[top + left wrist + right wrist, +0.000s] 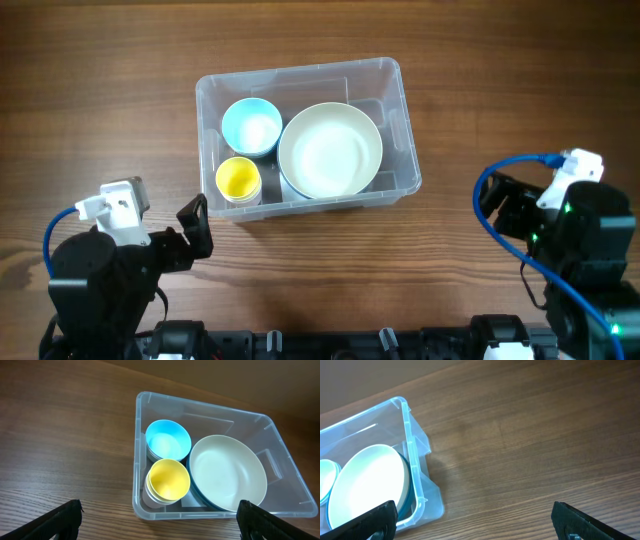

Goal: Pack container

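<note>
Item 1, desk (100, 80): wood-grain surface, carrying everything that I am logging here.

Item 2, container (390, 110): clear bin, sitting at the middle of the desk toward the far side. Its long axis is running left to right, skewed slightly. It is lying just ahead of my left arm and a little to that arm's right. From my right arm it is lying off to the left and well apart, so the left arm is the nearer one for any further reach.

Item 3, pale bowl (330, 150): largest piece inside, filling the right half of the bin. It is possibly resting on a darker bowl, though I am seeing only a rim edge there.

Item 4, blue bowl (251, 126): sitting in the far-left corner, beside the pale bowl.

Item 5, yellow cup (238, 179): sitting in the near-left corner, just beside the blue bowl, nested in a white cup.

Item 6, left claw (159, 521): hanging spread wide and empty over the desk, just short of the bin's near wall.

Item 7, right claw (477, 522): also spread wide, gripping nothing, over bare wood.

Remark: I am judging the packing largely done, since I am seeing nothing loose outside the bin.
</note>
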